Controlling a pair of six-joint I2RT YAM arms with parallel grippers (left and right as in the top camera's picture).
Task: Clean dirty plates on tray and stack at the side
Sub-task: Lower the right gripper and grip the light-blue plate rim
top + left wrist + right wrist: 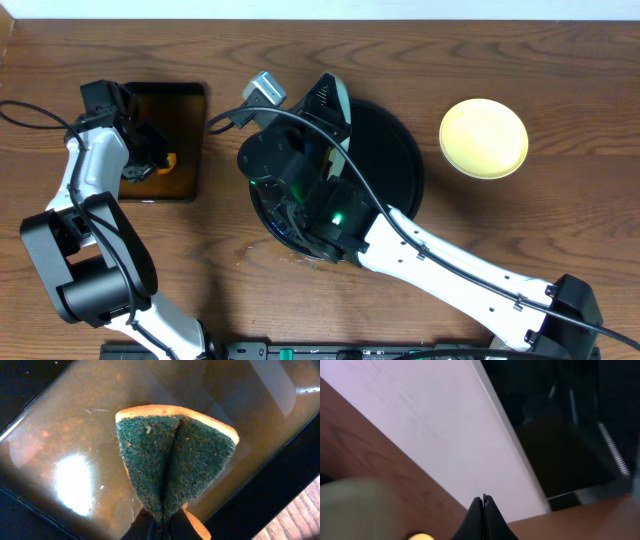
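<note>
We see one pale yellow plate [484,137], clean-looking, flat on the bare desk [560,80], just right of the round black tray [400,150], not touching it

The right arm [440,257] covers the left half of the tray [398,150]; that area is hidden overhead. In the left wrist view, the bottom edge cuts off the left gripper [161,529] below the sponge [172,455]. In the right wrist view, a pale lower-left shape [360,510] is blurred beyond identification.
</note>
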